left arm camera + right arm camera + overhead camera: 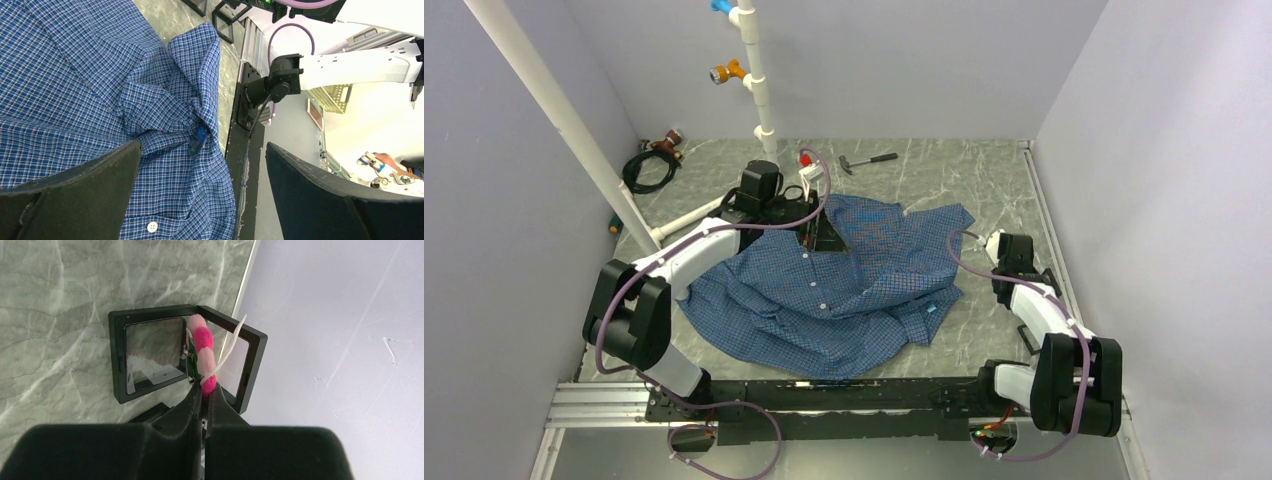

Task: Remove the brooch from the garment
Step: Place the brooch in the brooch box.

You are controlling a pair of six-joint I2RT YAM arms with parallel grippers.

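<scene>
Pinching the brooch [202,351], the right claw [204,388] is almost closed.

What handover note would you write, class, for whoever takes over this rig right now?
Left gripper: open, holding nothing, poised over the garment.
Right gripper: shut on the brooch, holding it at an open black case, well clear of the garment.
Done: the brooch is off the garment.
Left: probably set the brooch into the case and release; whether it already touches the case cannot be told.
</scene>
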